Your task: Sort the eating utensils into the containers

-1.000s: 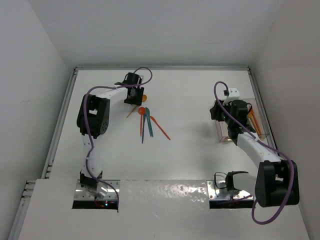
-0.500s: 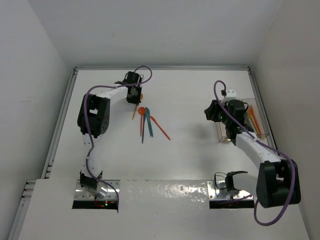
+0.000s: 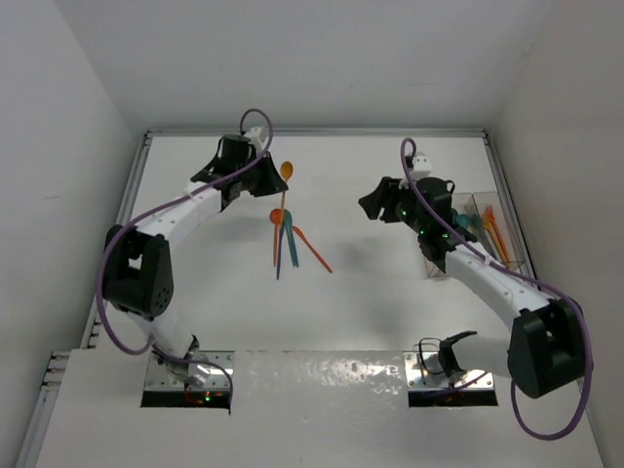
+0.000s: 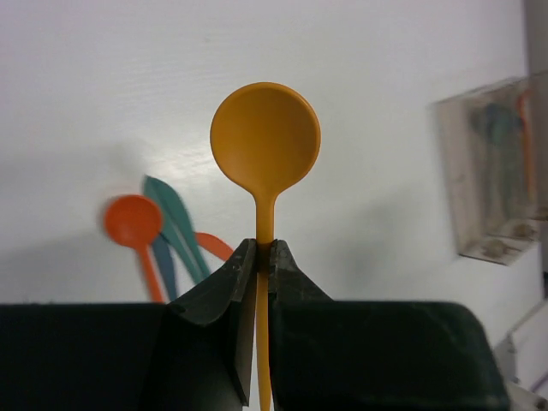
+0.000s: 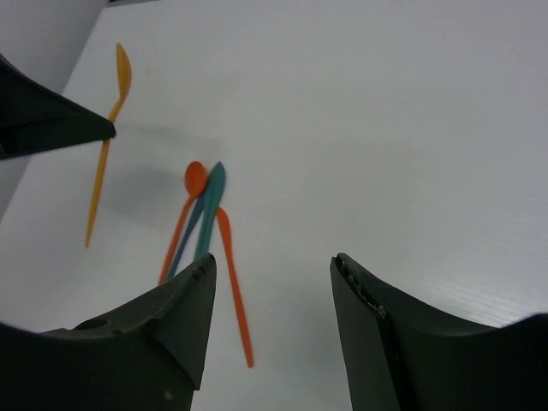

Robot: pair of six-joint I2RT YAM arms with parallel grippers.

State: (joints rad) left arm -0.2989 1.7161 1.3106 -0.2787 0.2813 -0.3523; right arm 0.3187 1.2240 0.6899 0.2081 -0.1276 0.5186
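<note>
Top external: L gripper [image 3: 265,175] is holding a yellow-orange spoon [image 3: 285,175] above the table [image 3: 370,302], near the far edge, left of centre. Loose utensils [image 3: 286,239] are lying bunched just on the near-edge side of it. Containers [image 3: 436,265] are sitting against the right edge, well apart from the spoon, w/ sorted pieces [image 3: 492,232] showing inside. R gripper [image 3: 375,203] is hovering between the loose utensils and the containers.

Left wrist: jaws are pinching closed on the yellow-orange spoon [image 4: 265,141], on its handle a short way below the bowl. Containers [image 4: 454,188] are showing at the view's right; contents are blurred.

Right wrist: R gripper [image 5: 274,261] is standing part open, gripping nothing, and facing the loose utensils [image 5: 210,205].

Step in hand (judgement): handing the spoon over to R gripper.
- Grip is sitting near the bowel end, so the long handle may be swinging; move smoothly, clamp firm.
- Align the spoon w/ R gripper's jaws before opening.
- Bring the spoon to R gripper, which is coming to take it.
- Wait for R gripper to close on the spoon before letting go; avoid dropping from height.
</note>
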